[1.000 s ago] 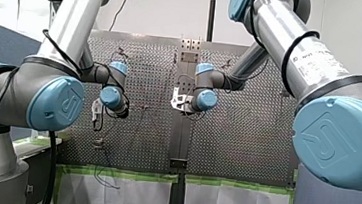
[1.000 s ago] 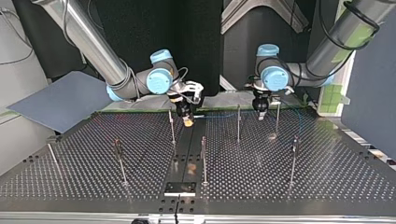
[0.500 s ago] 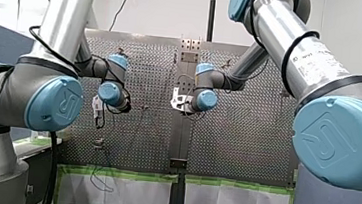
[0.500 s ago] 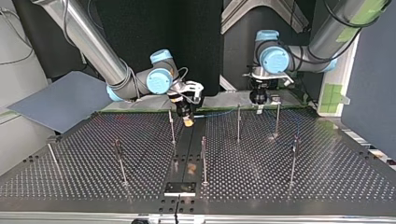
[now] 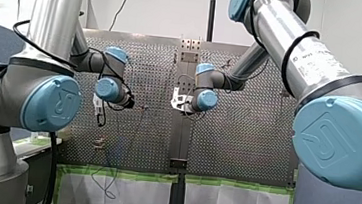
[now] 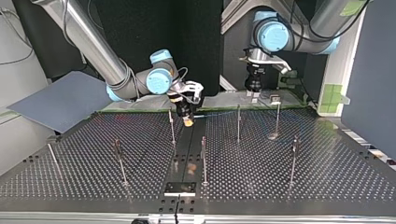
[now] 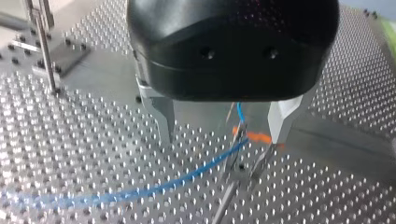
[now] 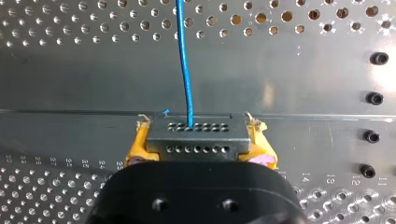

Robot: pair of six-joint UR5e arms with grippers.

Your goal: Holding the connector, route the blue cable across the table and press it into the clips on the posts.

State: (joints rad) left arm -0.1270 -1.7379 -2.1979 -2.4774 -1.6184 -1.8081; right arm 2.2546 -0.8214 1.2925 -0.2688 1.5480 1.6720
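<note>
Yellow pads (image 8: 137,148) on my right gripper (image 8: 197,145) are clamping the grey connector (image 8: 196,130) from both sides. The connector's flat face is showing two rows of small holes. The blue cable (image 8: 183,56), thin and smooth, is leaving the upper row and running straight ahead of the gripper over the perforated metal table (image 8: 70,60).

In the top view the cable's long axis is lying along the table's far edge, from the connector toward the view's right, where my left arm is working.

My left gripper (image 7: 223,135) is hanging above the table with its bare metal fingers (image 7: 161,114) apart, gripping nothing. Below the gap, nearer one finger, a slim steel post (image 7: 232,163) is carrying a clip (image 7: 256,137) with an orange mark. The cable is reaching the post's top in a shallow curve. Whether it is seated in the clip cannot be told.

My left arm is the nearer one to this post. Any pressing therefore probably falls to it, while my right arm is anchoring the connector end.
</note>
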